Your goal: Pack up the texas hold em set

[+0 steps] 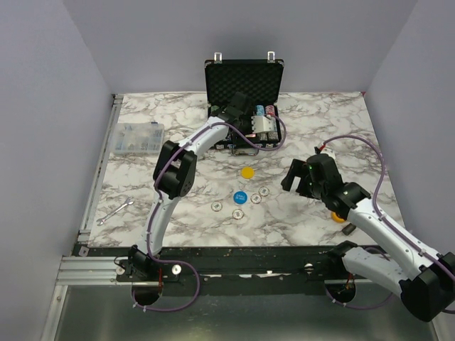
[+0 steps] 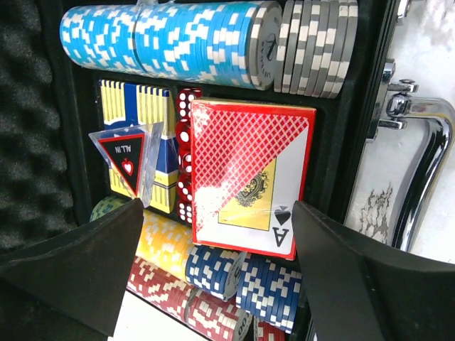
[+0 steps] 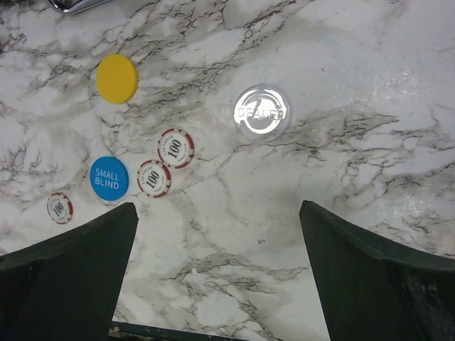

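- The top view alone shows the whole layout: the briefcase point(image 1: 244, 106) stands open at the far middle of the table point(image 1: 320, 128), its foam-lined lid upright, with the left arm reaching into it.
- The left wrist view best shows what is in the case. A light-blue chip row point(image 2: 163, 39) and grey chips point(image 2: 316, 46) lie along one side, and yellow, blue and red chips along the other. A blue-and-yellow deck point(image 2: 138, 106) and red dice point(image 2: 186, 153) sit between them.
- The red card box point(image 2: 252, 174) lies face up in the case, tilted over the chips.
- The left pincer point(image 2: 217, 220) is spread wide with the red card box between its fingers. One fingertip sits at the box's corner, contact unclear; it does not look clamped.
- The case's chrome handle point(image 2: 419, 163) shows at the edge of that view.
- The right wrist view shows the right pincer point(image 3: 217, 220) fully spread and empty above bare marble.
- The same view makes the lettering readable: a blue disc point(image 3: 109, 178) marked SMALL BLIND, a clear disc point(image 3: 261, 113) marked DEALER, and three loose chips point(image 3: 175, 148) marked 100. A plain yellow disc point(image 3: 116, 78) lies beyond them.
- From above these discs lie in front of the case, apart from it; the DEALER disc is not discernible there.
- Only the top view shows a clear parts box point(image 1: 140, 137) and a wrench point(image 1: 115, 212) on the left.
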Controlling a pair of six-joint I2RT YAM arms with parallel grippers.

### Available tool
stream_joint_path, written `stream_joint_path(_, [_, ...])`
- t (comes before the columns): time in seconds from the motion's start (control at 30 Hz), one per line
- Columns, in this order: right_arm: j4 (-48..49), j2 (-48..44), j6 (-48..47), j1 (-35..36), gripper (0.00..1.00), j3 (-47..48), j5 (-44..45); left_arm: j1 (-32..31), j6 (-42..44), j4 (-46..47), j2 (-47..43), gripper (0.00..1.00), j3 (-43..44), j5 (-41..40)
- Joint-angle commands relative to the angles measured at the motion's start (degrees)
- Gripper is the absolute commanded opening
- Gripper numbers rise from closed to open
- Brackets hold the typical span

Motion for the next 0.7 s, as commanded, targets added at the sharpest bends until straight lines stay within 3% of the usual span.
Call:
stream_joint_path(0.0, [1.74, 1.31, 0.33, 0.14, 1.00, -0.71, -0.47, 0.53, -1.33, 0.02, -4.41, 0.86, -2.27, 3.91])
stream_joint_path(0.17, [2.64, 2.49, -0.59, 0.16, 1.00, 1.03, 1.38, 1.11, -4.45, -0.27, -8.51, 0.87, -2.71, 6.25])
stream_joint_path(0.3, [8.25, 5.78, -0.69, 0.15, 1.00, 3.03, 1.63, 2.24, -14.65, 0.37, -15.00, 0.87, -3.28, 11.69])
stream_joint_path(0.4, [14.95, 11.19, -0.52, 0.16, 1.00, 5.44, 1.36, 2.37, -27.63, 4.81, -21.53, 0.87, -7.11, 14.29])
stream_joint_path(0.5, [20.64, 19.18, -0.46, 0.08, 1.00, 10.49, 2.15, 2.16, -46.04, 10.81, -28.03, 0.86, -13.20, 10.65])
stream_joint_path(0.6, [23.90, 27.50, -0.22, -0.09, 1.00, 16.43, 3.65, 1.96, -65.18, 8.65, -33.89, 0.86, -17.64, 3.57])
stream_joint_path(0.67, [27.30, 32.98, -0.27, -0.36, 1.00, 20.30, 2.93, 1.95, -70.87, 6.60, -38.62, 0.85, -21.57, 2.68])
